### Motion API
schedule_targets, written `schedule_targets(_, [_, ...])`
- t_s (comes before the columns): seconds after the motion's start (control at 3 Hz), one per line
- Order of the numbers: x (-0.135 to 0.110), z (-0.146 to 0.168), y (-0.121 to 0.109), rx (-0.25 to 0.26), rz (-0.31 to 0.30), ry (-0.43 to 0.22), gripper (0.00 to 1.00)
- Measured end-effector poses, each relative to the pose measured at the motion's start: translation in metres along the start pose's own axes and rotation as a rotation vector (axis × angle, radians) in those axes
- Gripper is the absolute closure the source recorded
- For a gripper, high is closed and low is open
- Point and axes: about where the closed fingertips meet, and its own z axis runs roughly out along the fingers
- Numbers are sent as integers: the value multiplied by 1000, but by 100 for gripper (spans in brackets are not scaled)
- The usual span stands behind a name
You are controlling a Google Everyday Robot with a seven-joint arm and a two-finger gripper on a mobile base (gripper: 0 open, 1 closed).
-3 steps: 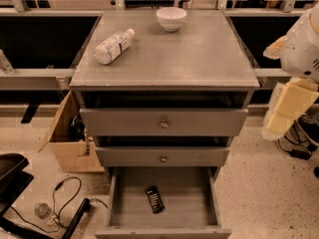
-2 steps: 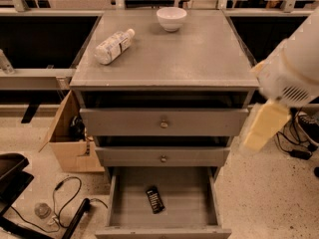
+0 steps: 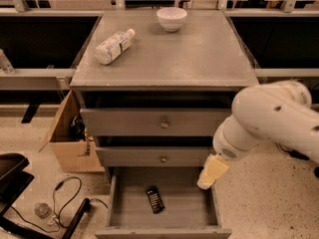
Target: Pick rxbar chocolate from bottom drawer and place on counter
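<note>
I see a bottle [image 3: 114, 46] lying on its side, a white bowl [image 3: 171, 19], a cardboard box [image 3: 67, 141] and a cable [image 3: 61, 184] on the floor.

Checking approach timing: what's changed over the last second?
The arm swung in from the right edge, left and down. Its gripper now hangs over the right side of the open bottom drawer, apart from the bar. Nothing was grasped. The bar, bottle, bowl and drawer are unchanged.

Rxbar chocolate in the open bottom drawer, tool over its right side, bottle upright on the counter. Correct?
No: camera view shows the bottle lying on its side. The rxbar chocolate in the bottom drawer and tool over its right side hold.
</note>
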Motion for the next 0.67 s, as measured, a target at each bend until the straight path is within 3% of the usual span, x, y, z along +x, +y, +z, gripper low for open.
schedule_targets(0.33, [3, 85, -9, 41, 85, -31, 0])
schedule_targets(0.67, [-1, 121, -12, 8, 138, -82, 0])
